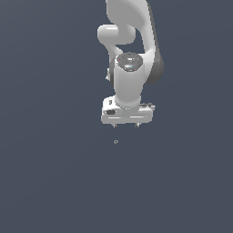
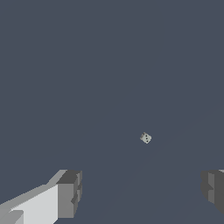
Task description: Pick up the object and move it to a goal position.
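Dark surface (image 1: 45, 182), one object (image 1: 115, 141), one end effector (image 1: 125, 125)

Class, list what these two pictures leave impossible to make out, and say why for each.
- Object: a speck in the exterior view, shape unreadable; its markings are too small in the wrist view.
- Arm's base: cut off by the exterior view's top edge.
- End effector: fingers cropped by the wrist view's edges; only stubs show in the exterior view.

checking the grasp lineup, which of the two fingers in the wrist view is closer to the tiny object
Neither clearly: the object lies ahead of the open gripper, roughly midway between the pale-backed finger and the cropped one.
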Controlling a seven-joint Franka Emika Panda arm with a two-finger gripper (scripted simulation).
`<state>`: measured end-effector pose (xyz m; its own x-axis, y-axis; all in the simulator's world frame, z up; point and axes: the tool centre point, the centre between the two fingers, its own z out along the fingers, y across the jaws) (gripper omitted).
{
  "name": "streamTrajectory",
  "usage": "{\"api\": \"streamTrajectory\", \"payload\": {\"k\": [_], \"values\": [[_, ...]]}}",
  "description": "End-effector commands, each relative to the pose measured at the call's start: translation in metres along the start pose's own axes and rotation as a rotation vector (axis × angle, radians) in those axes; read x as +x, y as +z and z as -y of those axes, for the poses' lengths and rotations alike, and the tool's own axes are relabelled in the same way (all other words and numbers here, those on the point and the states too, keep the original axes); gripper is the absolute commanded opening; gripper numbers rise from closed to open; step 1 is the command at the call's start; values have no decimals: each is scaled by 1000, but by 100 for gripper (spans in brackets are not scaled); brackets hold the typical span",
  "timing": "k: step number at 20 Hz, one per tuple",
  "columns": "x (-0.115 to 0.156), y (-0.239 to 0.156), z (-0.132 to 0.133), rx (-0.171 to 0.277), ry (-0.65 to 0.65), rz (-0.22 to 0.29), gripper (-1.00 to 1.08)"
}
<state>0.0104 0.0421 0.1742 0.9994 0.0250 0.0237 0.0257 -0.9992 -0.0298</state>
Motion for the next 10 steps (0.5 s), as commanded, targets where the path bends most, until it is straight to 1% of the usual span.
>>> {"api": "streamTrajectory", "payload": {"k": [1,4,10], "values": [[0,0,0,0,0,0,100],[1,-2,4,5,-5,-4,100],[8,-14,28,29,-34,-22,100]]}}
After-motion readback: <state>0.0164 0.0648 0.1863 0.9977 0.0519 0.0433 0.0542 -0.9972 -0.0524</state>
